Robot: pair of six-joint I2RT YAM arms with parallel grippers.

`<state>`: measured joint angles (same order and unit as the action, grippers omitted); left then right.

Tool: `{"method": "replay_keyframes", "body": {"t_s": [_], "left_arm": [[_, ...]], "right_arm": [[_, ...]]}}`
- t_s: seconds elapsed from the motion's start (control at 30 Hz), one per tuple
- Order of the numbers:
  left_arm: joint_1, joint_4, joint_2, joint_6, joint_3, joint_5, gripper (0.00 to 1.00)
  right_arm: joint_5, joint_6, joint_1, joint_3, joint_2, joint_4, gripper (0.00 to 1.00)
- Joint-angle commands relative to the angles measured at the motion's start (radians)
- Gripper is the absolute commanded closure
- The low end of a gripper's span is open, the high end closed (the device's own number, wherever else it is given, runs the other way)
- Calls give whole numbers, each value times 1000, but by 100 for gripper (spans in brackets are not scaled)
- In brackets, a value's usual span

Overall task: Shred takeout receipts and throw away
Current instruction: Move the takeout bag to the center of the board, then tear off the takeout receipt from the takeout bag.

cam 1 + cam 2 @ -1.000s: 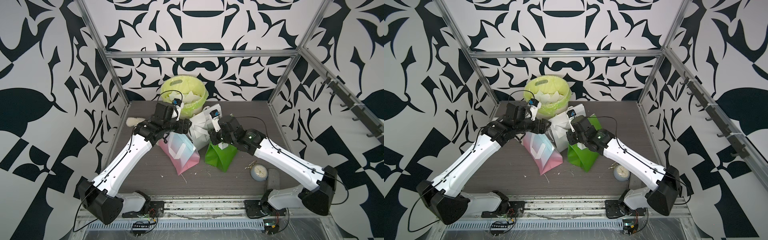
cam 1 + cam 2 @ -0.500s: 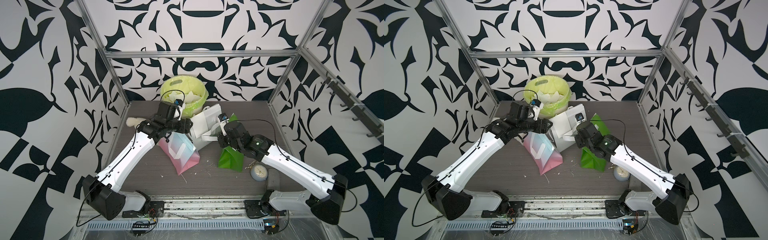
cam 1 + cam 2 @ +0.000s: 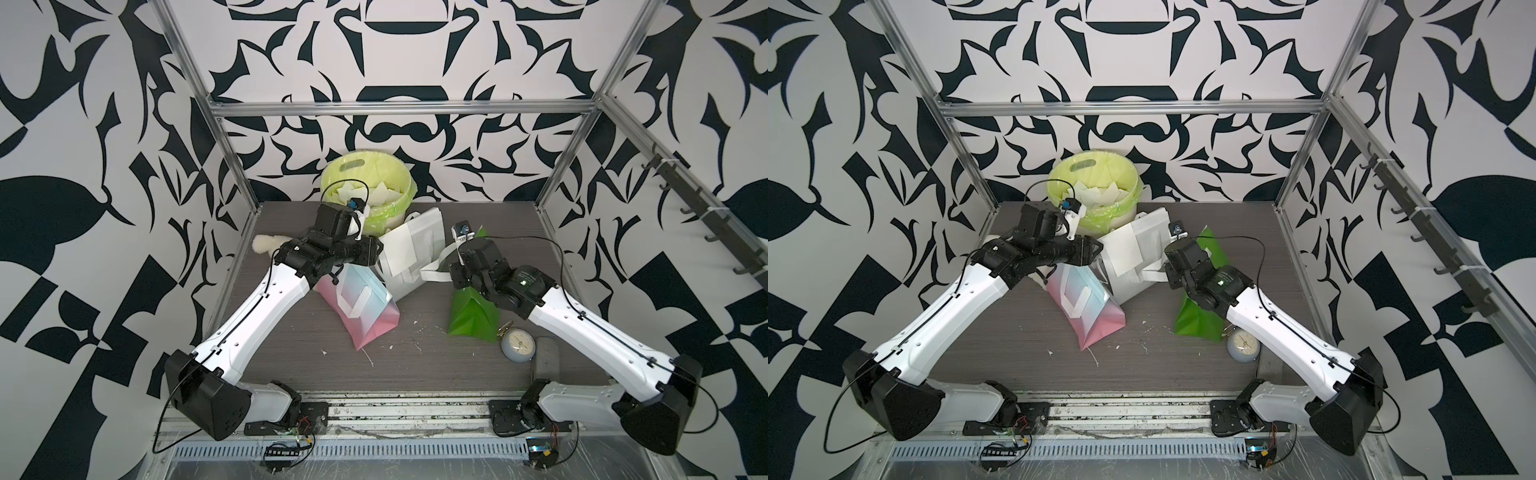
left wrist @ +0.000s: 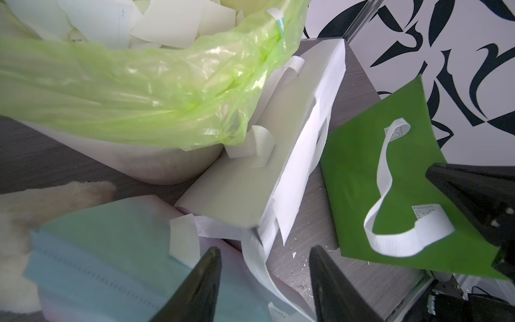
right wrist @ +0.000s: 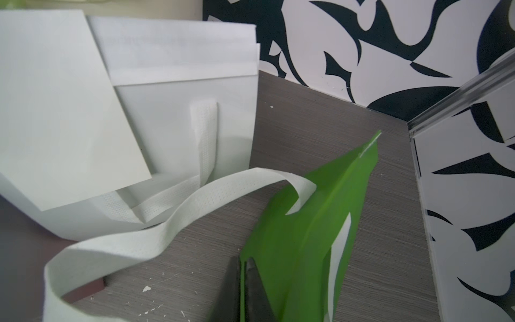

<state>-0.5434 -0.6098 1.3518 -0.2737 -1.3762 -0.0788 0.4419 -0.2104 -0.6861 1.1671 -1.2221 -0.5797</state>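
Mostly angular scraps [image 3: 380, 194] (thin white paper)

bin liner [image 3: 376, 160]: translucent yellow-green; receipt scraps [image 3: 384, 193]: white; receipt sheet [image 3: 399, 255]: plain white; white gift bag [image 3: 428, 232]: white throughout; gradient gift bag [image 3: 370, 320]: pink fading to pale blue; green gift bag [image 3: 473, 318]: solid green; desk [image 3: 415, 370]: grey wood-grain; walls [image 3: 395, 54]: black-and-white leaf pattern.

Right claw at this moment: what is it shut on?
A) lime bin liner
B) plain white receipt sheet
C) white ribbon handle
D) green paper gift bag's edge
D: in the right wrist view the right claw pinches the green paper gift bag by its edge.
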Motion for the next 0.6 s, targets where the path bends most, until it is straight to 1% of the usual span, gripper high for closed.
{"method": "replay_keyframes", "body": {"t_s": [0.0,0.1,0.23,0.4,0.57], "left_arm": [[2,10,9,-9,-26,-17,47],[2,7,7,-12,-24,-18,50],[2,6,7,-20,-22,-17,52],[2,7,3,-29,-21,-21,52],[2,8,2,-28,-20,-18,54]], "right_arm": [[33,-11,37,-11,24,-21,92],[15,-17,54,0,37,-4,91],[-61,-36,54,22,75,53,87],[-137,-102,54,66,98,91,83],[-227,-154,53,90,92,121,83]]}}
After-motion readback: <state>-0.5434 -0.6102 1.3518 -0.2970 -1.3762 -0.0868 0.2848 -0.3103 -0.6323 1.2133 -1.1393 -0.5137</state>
